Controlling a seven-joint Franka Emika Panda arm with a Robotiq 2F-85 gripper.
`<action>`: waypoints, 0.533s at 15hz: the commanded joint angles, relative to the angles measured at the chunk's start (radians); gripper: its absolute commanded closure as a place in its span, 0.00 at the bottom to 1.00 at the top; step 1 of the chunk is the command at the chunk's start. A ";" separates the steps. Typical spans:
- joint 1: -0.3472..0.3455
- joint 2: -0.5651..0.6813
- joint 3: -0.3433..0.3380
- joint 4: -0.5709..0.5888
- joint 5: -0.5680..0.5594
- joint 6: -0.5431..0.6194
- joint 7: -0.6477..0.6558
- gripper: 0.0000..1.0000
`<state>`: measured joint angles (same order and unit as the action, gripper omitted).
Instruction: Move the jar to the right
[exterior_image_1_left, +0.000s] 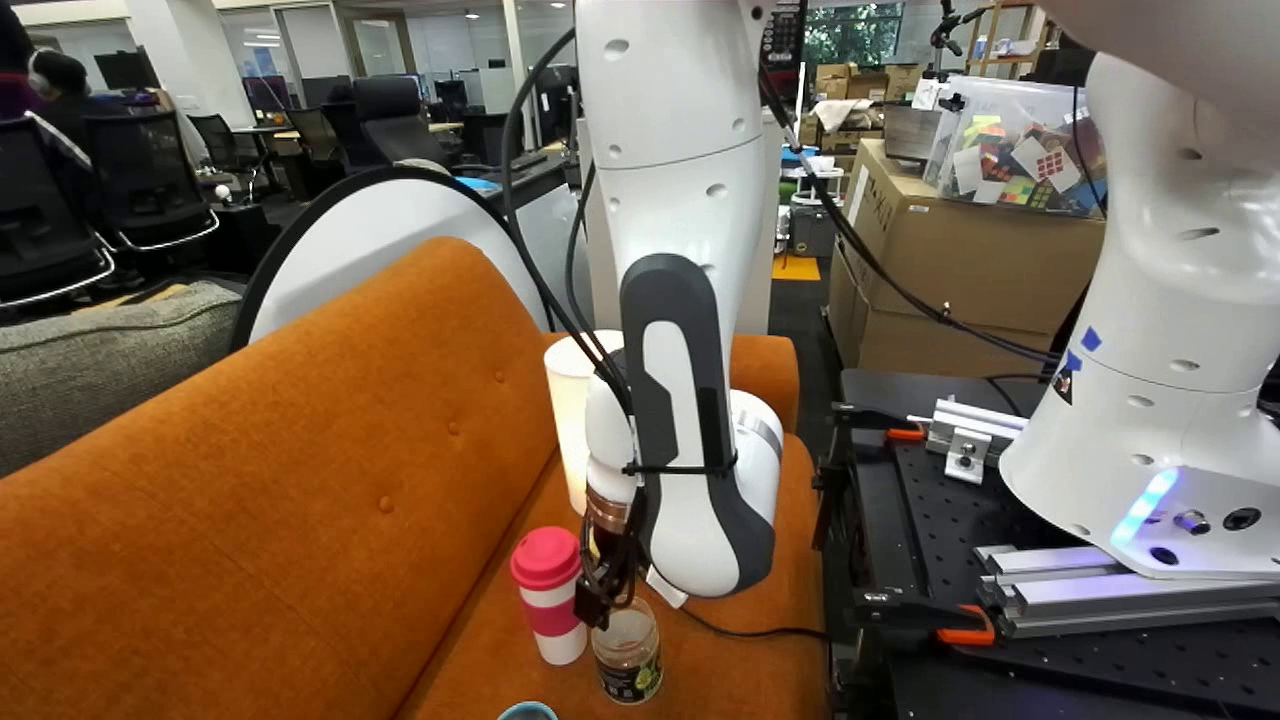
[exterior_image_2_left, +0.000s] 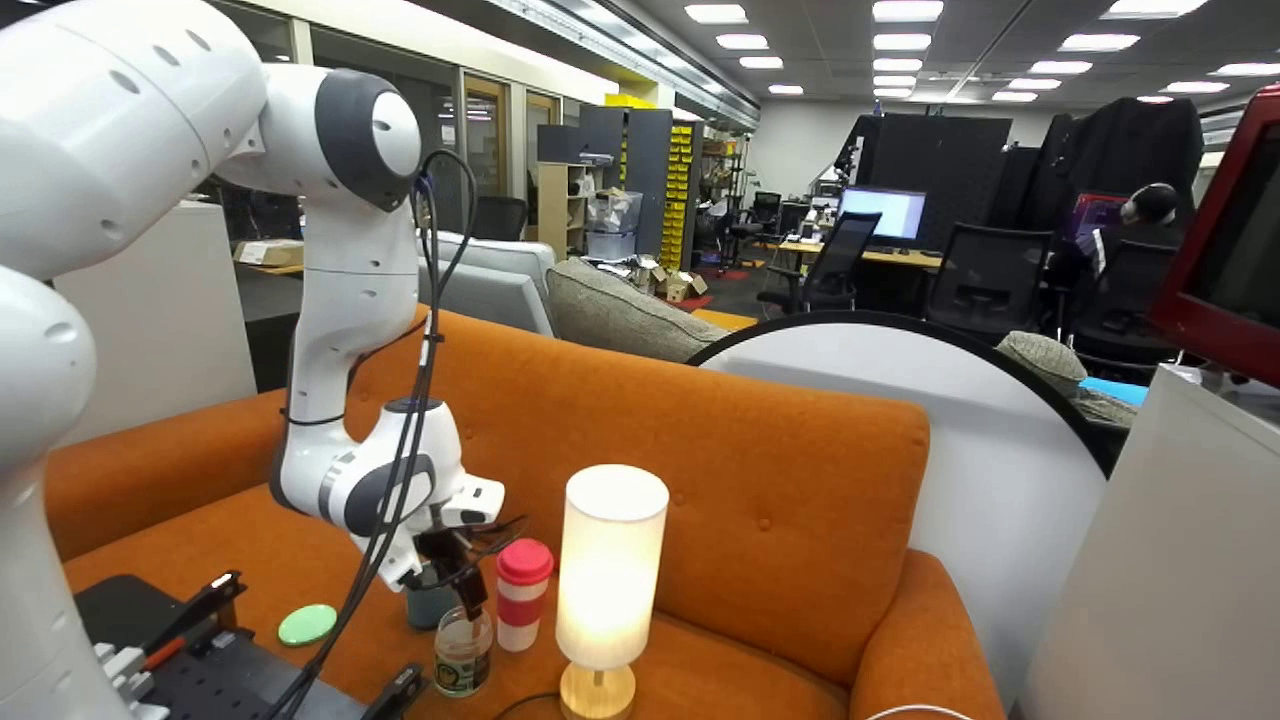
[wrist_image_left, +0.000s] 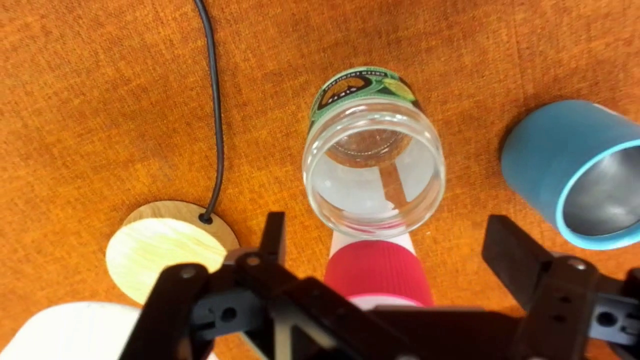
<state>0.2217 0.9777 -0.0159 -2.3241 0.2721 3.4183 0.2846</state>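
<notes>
The jar (wrist_image_left: 367, 95) is squat clear glass with an uncapped mouth and a green and black label. It stands upright on the orange sofa seat in both exterior views, as the jar (exterior_image_1_left: 630, 665) and jar (exterior_image_2_left: 463, 660) there show. My gripper (wrist_image_left: 387, 235) is open, its dark fingers (wrist_image_left: 515, 260) wide apart with nothing gripped. In the wrist view the jar's rim lies just ahead of the gap between the fingertips. Seen from outside, the gripper (exterior_image_2_left: 472, 600) is pointed down close above the jar's mouth; contact cannot be made out.
A pink-topped white tumbler (exterior_image_1_left: 548, 590) stands close beside the jar, a blue cup (wrist_image_left: 565, 155) on another side. A lit white lamp (exterior_image_2_left: 610, 570) with a wooden base and dark cord (wrist_image_left: 215, 100) is nearby. A green disc (exterior_image_2_left: 307, 624) lies on the seat; the sofa back (exterior_image_1_left: 330, 470) rises behind.
</notes>
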 joint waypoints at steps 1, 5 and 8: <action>0.009 -0.094 0.031 -0.122 0.001 0.068 -0.026 0.00; 0.035 -0.118 0.041 -0.116 0.004 0.040 -0.033 0.00; 0.040 -0.137 0.040 -0.139 0.002 0.039 -0.040 0.00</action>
<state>0.2629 0.8416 0.0215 -2.4643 0.2662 3.4595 0.2522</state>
